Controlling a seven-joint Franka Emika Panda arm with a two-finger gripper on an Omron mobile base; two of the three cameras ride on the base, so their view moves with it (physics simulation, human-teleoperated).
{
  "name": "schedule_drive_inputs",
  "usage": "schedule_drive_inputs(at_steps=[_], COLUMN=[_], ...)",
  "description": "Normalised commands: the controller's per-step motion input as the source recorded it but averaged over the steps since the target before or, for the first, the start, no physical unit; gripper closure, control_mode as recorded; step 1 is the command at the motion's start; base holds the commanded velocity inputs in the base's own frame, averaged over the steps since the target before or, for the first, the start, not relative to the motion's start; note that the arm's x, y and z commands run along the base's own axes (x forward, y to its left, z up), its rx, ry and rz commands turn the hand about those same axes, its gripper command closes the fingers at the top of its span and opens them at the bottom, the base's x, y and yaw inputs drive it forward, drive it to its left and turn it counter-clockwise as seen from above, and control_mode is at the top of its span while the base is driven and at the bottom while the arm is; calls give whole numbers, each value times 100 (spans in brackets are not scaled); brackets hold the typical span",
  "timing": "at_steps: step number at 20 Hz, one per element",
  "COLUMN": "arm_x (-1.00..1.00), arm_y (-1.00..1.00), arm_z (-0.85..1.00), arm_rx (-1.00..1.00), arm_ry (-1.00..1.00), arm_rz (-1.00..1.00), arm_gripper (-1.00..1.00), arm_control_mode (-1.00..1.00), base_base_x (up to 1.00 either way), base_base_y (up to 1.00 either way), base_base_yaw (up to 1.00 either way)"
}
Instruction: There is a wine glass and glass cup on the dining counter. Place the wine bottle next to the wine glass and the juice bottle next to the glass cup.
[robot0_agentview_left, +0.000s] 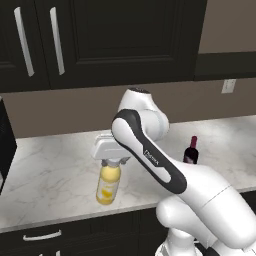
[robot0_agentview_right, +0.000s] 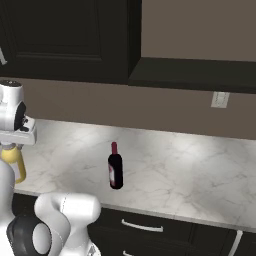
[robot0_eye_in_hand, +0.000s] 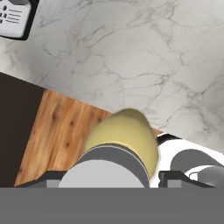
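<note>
Left base view: gripper (robot0_agentview_left: 111, 162) open around the cap of the juice bottle (robot0_agentview_left: 108, 183).
Juice bottle: near tabletop (robot0_agentview_left: 50, 175) edge, left of the wine bottle (robot0_agentview_left: 191, 150); upright, long axis vertical.
Wine bottle: upright, untouched, neck up.
Progress: early; neither bottle delivered.

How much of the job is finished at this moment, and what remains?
Nothing looks placed yet. In progress: the gripper sits over the cap of the juice bottle, near the front edge of a marble counter; whether it is lifted, I cannot tell. Left: the wine bottle stands untouched on that counter, and both must be carried to the glasses.
</note>
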Motion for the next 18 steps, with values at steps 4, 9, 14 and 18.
schedule_drive_inputs(at_steps=[4, 9, 14, 18], arm_x=[0, 0, 0, 0], arm_y=[0, 0, 0, 0], arm_z=[0, 0, 0, 0], arm_rx=[0, 0, 0, 0], arm_ry=[0, 0, 0, 0], arm_rz=[0, 0, 0, 0], arm_gripper=[100, 100, 100, 100], arm_control_mode=[100, 100, 100, 100], base_base_x=[0, 0, 0, -26], base_base_y=[0, 0, 0, 1], base_base_yaw=[0, 0, 0, 0])
